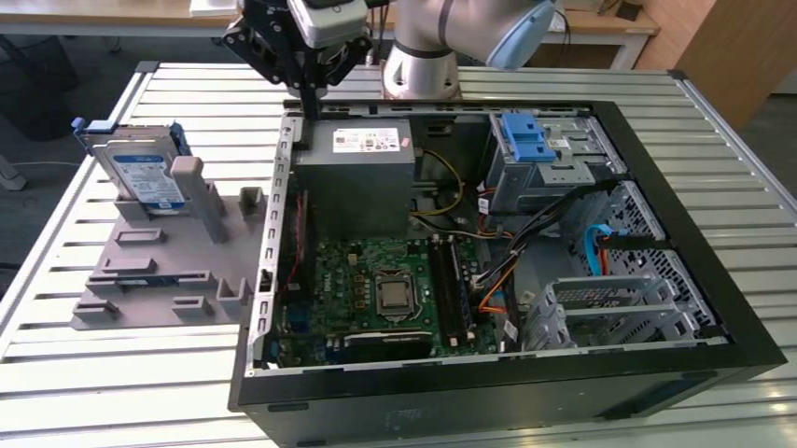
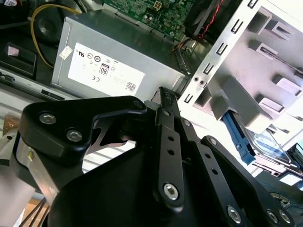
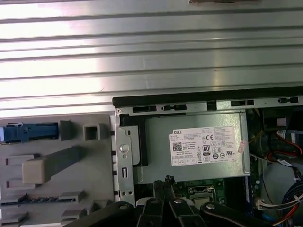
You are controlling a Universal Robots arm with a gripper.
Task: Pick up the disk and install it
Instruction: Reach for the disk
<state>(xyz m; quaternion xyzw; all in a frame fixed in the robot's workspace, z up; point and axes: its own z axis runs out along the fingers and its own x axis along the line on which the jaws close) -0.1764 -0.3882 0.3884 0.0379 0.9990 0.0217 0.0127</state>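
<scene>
The disk [image 1: 141, 175], a silver drive with a white-and-blue label in a blue carrier, stands on edge in the grey holder [image 1: 162, 261] at the exterior view's left, outside the computer case [image 1: 498, 392]. My gripper [image 1: 306, 101] hangs shut and empty above the case's far left corner, next to the grey power-supply box [image 1: 355, 177] and well apart from the disk. In the second wrist view the gripper [image 2: 163, 92] has its fingers pressed together, with the disk [image 2: 267, 144] off to one side. In the first wrist view the gripper [image 3: 166, 180] sits over the box, and the disk's blue carrier [image 3: 28, 132] shows in the holder.
The open case holds a green motherboard [image 1: 386, 289], a drive bay with a blue latch [image 1: 529, 140], a metal drive cage [image 1: 610, 308] and loose cables. Everything rests on a slatted metal table [image 1: 112, 373]. The arm's base [image 1: 424, 65] stands behind the case.
</scene>
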